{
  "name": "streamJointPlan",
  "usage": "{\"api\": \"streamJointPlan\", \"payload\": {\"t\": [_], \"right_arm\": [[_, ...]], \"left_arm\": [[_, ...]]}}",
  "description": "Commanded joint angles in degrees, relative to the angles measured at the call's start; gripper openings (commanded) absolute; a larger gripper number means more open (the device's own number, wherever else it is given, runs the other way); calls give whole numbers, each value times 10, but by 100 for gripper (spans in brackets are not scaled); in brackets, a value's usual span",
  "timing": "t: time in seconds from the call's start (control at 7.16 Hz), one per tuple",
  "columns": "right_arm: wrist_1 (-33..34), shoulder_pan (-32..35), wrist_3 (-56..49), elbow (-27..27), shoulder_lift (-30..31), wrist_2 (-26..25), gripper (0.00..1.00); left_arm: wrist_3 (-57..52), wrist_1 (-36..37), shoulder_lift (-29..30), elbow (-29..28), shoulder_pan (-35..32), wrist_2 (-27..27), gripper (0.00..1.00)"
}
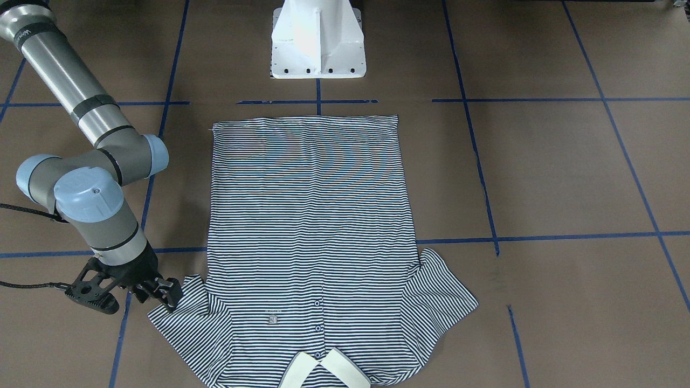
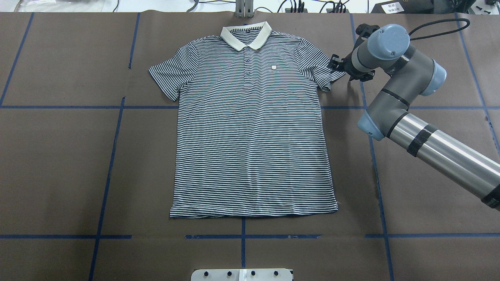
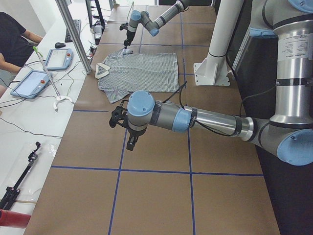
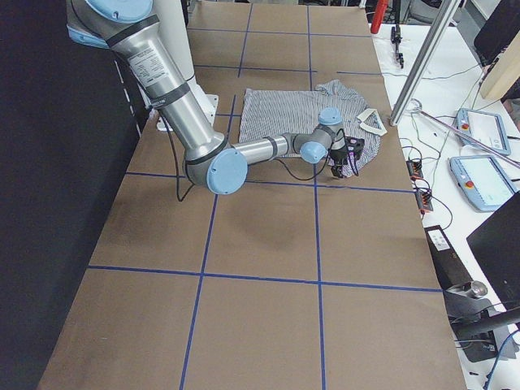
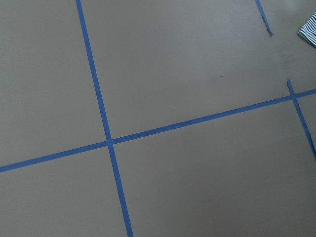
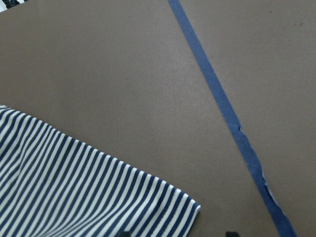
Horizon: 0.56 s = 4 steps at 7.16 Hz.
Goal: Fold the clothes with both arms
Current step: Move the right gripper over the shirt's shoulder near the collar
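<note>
The striped polo shirt (image 2: 250,136) lies flat and face up on the brown table, its cream collar (image 2: 246,34) at the far edge from the robot. Both sleeves are spread out. My right gripper (image 2: 336,66) is low at the tip of the sleeve on its side, also seen in the front view (image 1: 164,296). In the right wrist view its two fingertips stand apart at the bottom edge, open, with the sleeve corner (image 6: 187,207) just ahead of them. My left gripper (image 3: 130,142) hangs over bare table well away from the shirt; I cannot tell whether it is open or closed.
The white pedestal base (image 1: 318,40) stands beyond the shirt's hem. Blue tape lines (image 5: 103,123) grid the table. Along the far side runs a white bench with tablets (image 3: 58,58), cables and a metal post (image 3: 73,34); a person (image 3: 14,39) sits there.
</note>
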<state>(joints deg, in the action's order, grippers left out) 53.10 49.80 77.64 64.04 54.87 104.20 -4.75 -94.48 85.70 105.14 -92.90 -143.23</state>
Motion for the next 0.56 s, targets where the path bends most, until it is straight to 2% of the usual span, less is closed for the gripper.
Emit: {"api": "streamJointPlan", "payload": {"t": [0.0,0.14,0.28,0.42], "right_arm": [[1,-1,0,-10,-2,-21,57],[1,-1,0,-10,-2,-22,40],[1,-1,0,-10,-2,-22,6],[1,-1,0,-10,-2,-21,0]], "left_arm": [[-1,0,0,2,0,0,100],[-1,0,0,2,0,0,100],[0,0,1,2,0,0,100],[0,0,0,2,0,0,100]]}}
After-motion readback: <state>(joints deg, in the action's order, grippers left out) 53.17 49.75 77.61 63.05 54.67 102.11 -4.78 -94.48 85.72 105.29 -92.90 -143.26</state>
